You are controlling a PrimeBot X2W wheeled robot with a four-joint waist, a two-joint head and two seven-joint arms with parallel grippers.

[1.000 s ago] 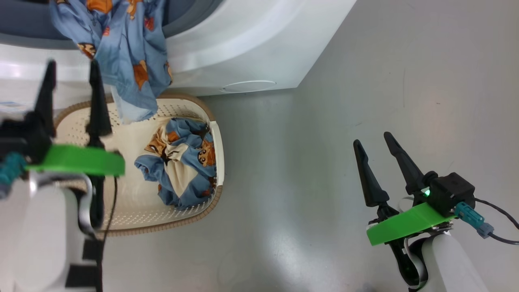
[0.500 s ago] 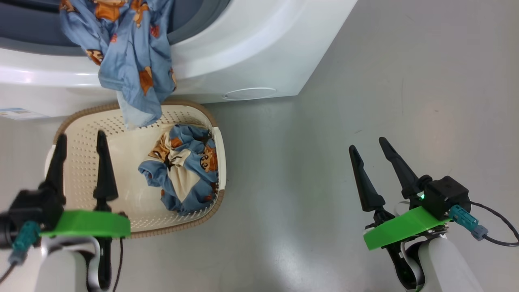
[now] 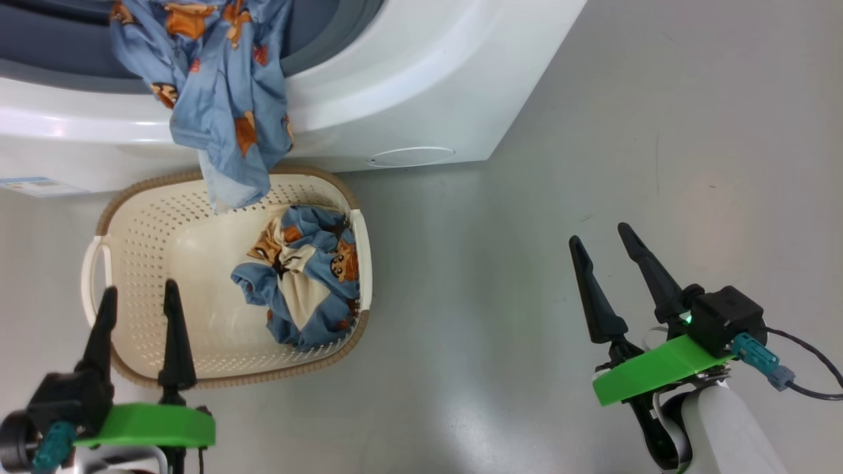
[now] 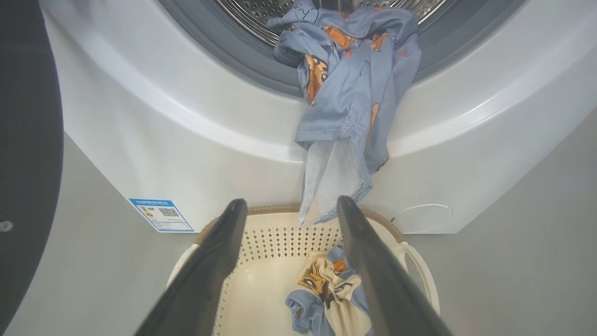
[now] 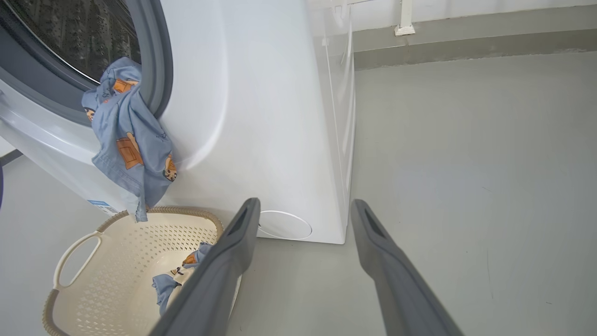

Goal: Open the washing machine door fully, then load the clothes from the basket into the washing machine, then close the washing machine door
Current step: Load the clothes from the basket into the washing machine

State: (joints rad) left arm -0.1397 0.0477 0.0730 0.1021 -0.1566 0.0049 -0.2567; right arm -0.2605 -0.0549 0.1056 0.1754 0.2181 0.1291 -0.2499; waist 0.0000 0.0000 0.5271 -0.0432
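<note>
One garment (image 3: 217, 99) dangles, half-loaded, from the washing machine (image 3: 408, 85)!
Left gripper (image 3: 139, 287) gapes, aimed at the basket (image 3: 151, 263) and its bundle (image 3: 296, 289); right gripper (image 3: 600, 234) idles, wide too.

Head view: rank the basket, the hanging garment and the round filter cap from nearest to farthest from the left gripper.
1. Basket, at the left gripper's fingertips.
2. Hanging garment, ahead, draped over the drum opening.
3. Filter cap, farthest, off to the right.
</note>
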